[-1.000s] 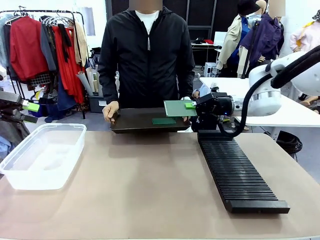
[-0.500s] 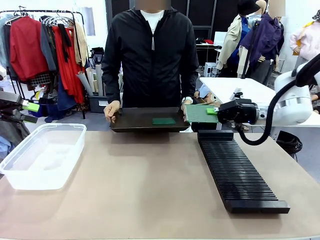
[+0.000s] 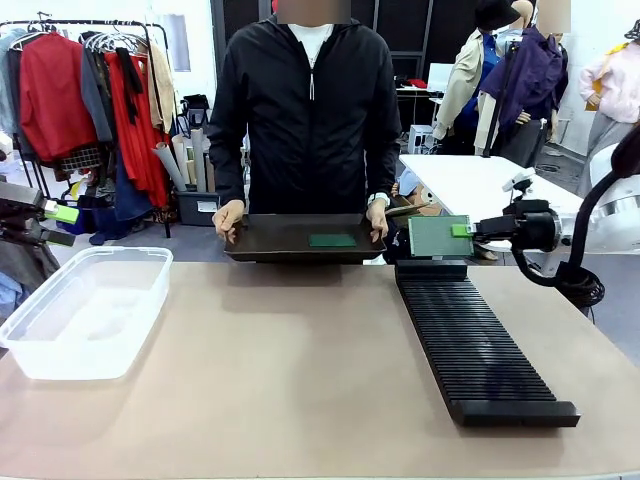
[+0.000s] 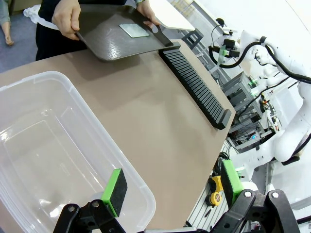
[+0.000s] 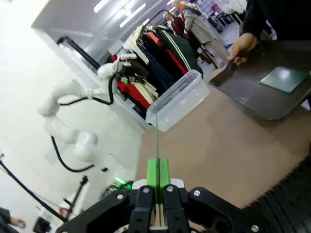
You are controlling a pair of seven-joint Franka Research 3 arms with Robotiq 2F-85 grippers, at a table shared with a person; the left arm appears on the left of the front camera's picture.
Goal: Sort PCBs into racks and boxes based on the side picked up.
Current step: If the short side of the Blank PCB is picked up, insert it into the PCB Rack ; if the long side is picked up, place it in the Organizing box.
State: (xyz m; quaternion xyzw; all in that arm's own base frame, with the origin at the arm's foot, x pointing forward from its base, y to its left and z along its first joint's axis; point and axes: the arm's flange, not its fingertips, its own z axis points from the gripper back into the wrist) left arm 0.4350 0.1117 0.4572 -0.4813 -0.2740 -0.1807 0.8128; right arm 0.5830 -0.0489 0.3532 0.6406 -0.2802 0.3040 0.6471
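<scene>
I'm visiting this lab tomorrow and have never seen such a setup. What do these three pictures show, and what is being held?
Two white robot arms work at a table opposite a person. The wide picture looks across the table from the robot's side; the other two come from cameras on each arm's wrist. On the table lie a clear box and a black slotted rack. The person holds a dark tray carrying one green circuit board. The right gripper is shut on a second circuit board, upright above the rack's far end. The left gripper hangs open by the box, holding nothing.
</scene>
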